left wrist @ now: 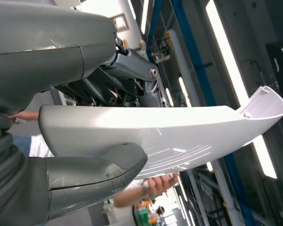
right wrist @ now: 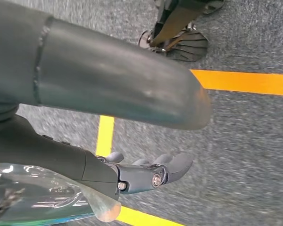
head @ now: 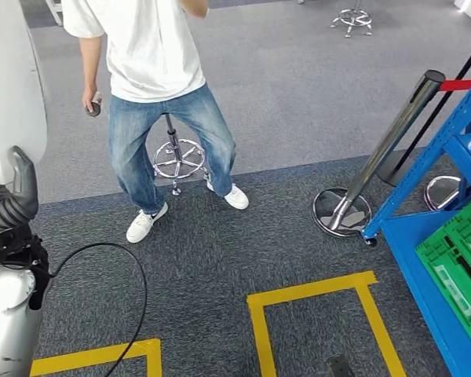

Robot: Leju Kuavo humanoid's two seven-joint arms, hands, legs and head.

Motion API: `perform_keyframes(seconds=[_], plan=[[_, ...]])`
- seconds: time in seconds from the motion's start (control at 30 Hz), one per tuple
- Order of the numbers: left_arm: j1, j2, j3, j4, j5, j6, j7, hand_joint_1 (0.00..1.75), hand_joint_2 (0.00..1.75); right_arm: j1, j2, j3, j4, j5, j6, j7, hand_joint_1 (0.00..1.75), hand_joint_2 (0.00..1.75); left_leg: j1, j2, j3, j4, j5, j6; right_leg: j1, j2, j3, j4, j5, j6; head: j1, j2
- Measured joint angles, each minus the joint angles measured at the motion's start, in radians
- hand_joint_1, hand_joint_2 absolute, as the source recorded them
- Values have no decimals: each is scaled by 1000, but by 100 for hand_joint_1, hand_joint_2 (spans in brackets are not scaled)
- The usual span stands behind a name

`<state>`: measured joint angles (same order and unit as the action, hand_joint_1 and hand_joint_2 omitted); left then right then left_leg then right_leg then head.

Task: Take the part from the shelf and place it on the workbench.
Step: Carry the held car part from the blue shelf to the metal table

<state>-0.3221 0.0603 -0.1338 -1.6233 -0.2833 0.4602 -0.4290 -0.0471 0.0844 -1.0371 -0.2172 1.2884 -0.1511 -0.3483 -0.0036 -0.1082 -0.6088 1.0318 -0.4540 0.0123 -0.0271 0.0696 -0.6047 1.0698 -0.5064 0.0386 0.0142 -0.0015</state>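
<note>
In the left robot hand (left wrist: pixel 97 117), a white part (left wrist: pixel 175 132), unlabelled.

A person (head: pixel 156 94) is seated on a stool (head: pixel 177 157) at upper centre of the head view, feet on the floor (head: pixel 280 78). A second stool (head: pixel 352 17) is seen further behind, upper right. The shelf (head: pixel 440 259) is placed at the right edge, with a crate (head: pixel 458 263) on it. A barrier post (head: pixel 375 157) is set just left of the shelf, base on the floor. Floor tape (head: pixel 316 294) is laid in front of the person. A cable (head: pixel 103 259) is hung in a loop from the left robot arm at lower left. The part (left wrist: pixel 161 134) is held in the left robot hand (left wrist: pixel 97 113), thumb on one side, fingers on the other; a person's hand (left wrist: pixel 161 183) is seen in the background, clear of it. The right robot hand (right wrist: pixel 133 141) is hung above the floor.
</note>
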Motion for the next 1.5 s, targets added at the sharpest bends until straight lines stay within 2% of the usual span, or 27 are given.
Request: perform_keyframes(seconds=[0.03, 0.1, 0.17, 0.23, 0.3, 0.33, 0.37, 0.4, 0.47, 0.53, 0.57, 0.6, 0.63, 0.7, 0.77, 0.83, 0.87, 0.93, 1.0, 1.07, 1.13, 1.2, 1.27, 1.33, 1.37, 1.43, 1.5], plan=[[1, 0, 1, -1, 0, -1, 0, 175, 175, 0, 0, 0, 0, 0, 0, 1, 0, 0, 1, -13, -5, 5, -1, -6, -1, 11, 10, -13, -4, -2, 0, 0], [6, 2, 2, -2, 0, -2, 0, 175, 175, -1, 0, 0, 0, 0, 0, 3, 0, 0, 4, -31, -12, 6, 2, -14, 2, -7, 14, -16, -4, -12, 0, 0], [9, 6, 3, -2, -1, -3, 0, 175, 175, -3, -1, 0, 0, 0, -1, 3, 0, 0, 2, 8, -26, 34, -15, -23, 1, -29, 19, -18, -3, -22, -4, 0], [8, 9, 3, -2, -2, -2, 0, 175, 175, -1, -3, -1, -1, 0, -1, 2, 0, 0, 0, 74, -74, 137, -66, -31, 4, -55, 24, -19, -6, -32, -11, 0], [11, 9, 3, -2, -3, -2, 0, 175, 175, 2, -3, -1, -1, 0, -2, 3, 0, 0, 3, 95, -137, 263, -114, -34, 10, -84, 26, -19, -11, -37, -12, 0], [13, 9, 3, -2, -3, -2, 0, 175, 175, 3, -3, -1, -1, 0, -2, 3, 0, 0, 3, 97, -152, 292, -116, -32, 12, -98, 28, -19, -14, -39, -12, 0], [15, 9, 3, -2, -4, -2, 0, 175, 175, 3, -4, -1, -1, 0, -2, 3, 0, 0, 2, 98, -148, 281, -98, -28, 14, -112, 31, -19, -17, -40, -12, 0], [15, 9, 3, -2, -5, -2, 0, 175, 175, 2, -4, -1, -1, 0, -2, 3, 0, 0, -1, 103, -125, 233, -65, -22, 16, -126, 35, -19, -20, -40, -12, 0], [14, 10, 3, -3, -7, -3, 0, 175, 175, 1, -3, 0, -1, 0, -2, 3, 0, 0, -17, 147, -55, 97, -4, -5, 19, -151, 47, -20, -29, -39, -12, 0], [11, 9, 2, -4, -7, -3, 0, 175, 175, 0, -3, 0, -1, 1, -2, 3, 0, 0, -34, 185, -17, 20, 9, 9, 22, -174, 53, -22, -35, -34, -12, 0], [11, 10, 3, -5, -7, -3, 0, 175, 175, 0, -3, 0, -1, 1, -1, 4, 0, 0, -39, 184, -15, 13, 4, 13, 23, -187, 55, -25, -37, -30, -12, 0], [11, 11, 3, -6, -7, -4, 0, 175, 175, -1, -3, -1, -1, 1, -1, 4, 0, 0, -39, 171, -13, 4, 5, 17, 24, -201, 60, -29, -39, -26, -12, 0], [12, 12, 4, -8, -8, -4, 0, 175, 175, -3, -3, -1, -1, 2, 0, 4, 0, 0, -37, 159, -7, -5, 9, 21, 23, -197, 63, -29, -44, -21, -11, 0], [10, 14, 4, -12, -8, -5, 0, 175, 175, -6, -3, 0, -1, 5, 2, 4, 0, 0, -27, 134, 6, -24, 17, 28, 22, -143, 46, 14, -72, -14, -9, 0], [8, 11, 3, -14, -9, -6, 1, 175, 175, -3, -4, 0, 0, 6, 4, 5, 0, 0, -20, 109, 11, -29, 19, 31, 19, -83, -17, 131, -121, -10, -5, 0], [15, 9, 3, -14, -9, -7, 1, 175, 175, 2, -4, 0, 0, 7, 6, 6, 0, 0, -18, 79, 11, -28, 18, 32, 17, -72, -82, 229, -140, -6, -3, 0], [18, 8, 3, -14, -10, -8, 1, 175, 175, 4, -4, 0, 0, 7, 6, 6, 0, 0, -17, 63, 12, -27, 17, 31, 16, -71, -94, 230, -122, -5, -3, 0], [22, 8, 3, -14, -12, -10, 2, 175, 175, 3, -4, 0, 0, 8, 6, 6, 0, 0, -11, 33, 13, -19, 11, 23, 12, -56, -63, 126, -41, 0, -3, 0], [21, 8, 3, -14, -13, -11, 3, 175, 175, 2, -4, 0, 0, 10, 6, 6, 0, 0, -8, 8, 5, -3, 3, 11, 3, -2, -16, 17, 5, 3, -2, 0], [23, 8, 3, -14, -15, -12, 4, 175, 175, 4, -3, 0, 1, 13, 7, 7, 0, 0, -6, -17, -6, 7, 1, 1, 0, 26, 2, -11, 2, -4, -2, 0], [27, 9, 2, -14, -19, -12, 4, 175, 175, 4, -2, 0, 1, 15, 8, 7, 0, 0, -4, -33, -12, 10, 1, -7, 0, 1, 8, -15, 2, -17, -2, 0], [28, 12, 2, -15, -21, -11, 5, 175, 175, 2, -2, 0, 1, 15, 7, 6, 0, 0, -7, 11, -30, 54, -24, -16, -1, -24, 15, -18, 1, -28, -9, 0], [27, 13, 2, -15, -22, -11, 6, 175, 175, 5, -3, 0, 0, 17, 7, 7, 0, 0, -6, 77, -84, 170, -81, -25, 3, -53, 22, -19, -5, -37, -17, 0], [31, 13, 1, -15, -23, -14, 9, 175, 175, 8, -3, 0, 0, 17, 7, 9, 0, 0, -1, 96, -140, 280, -118, -29, 7, -84, 26, -19, -11, -41, -18, 0], [33, 14, 1, -15, -24, -14, 10, 175, 175, 9, -3, 0, 0, 17, 7, 10, 0, 0, 0, 98, -148, 292, -111, -28, 8, -99, 29, -19, -14, -41, -18, 0], [34, 15, 1, -15, -24, -14, 12, 175, 175, 9, -3, 0, 0, 17, 8, 10, 0, 0, -3, 107, -108, 205, -48, -19, 12, -126, 40, -19, -23, -41, -18, 0], [32, 16, 1, -15, -24, -14, 12, 175, 175, 8, -2, 0, 0, 17, 8, 10, 0, 0, -17, 150, -43, 79, 5, -2, 15, -150, 52, -20, -32, -38, -18, 0]])
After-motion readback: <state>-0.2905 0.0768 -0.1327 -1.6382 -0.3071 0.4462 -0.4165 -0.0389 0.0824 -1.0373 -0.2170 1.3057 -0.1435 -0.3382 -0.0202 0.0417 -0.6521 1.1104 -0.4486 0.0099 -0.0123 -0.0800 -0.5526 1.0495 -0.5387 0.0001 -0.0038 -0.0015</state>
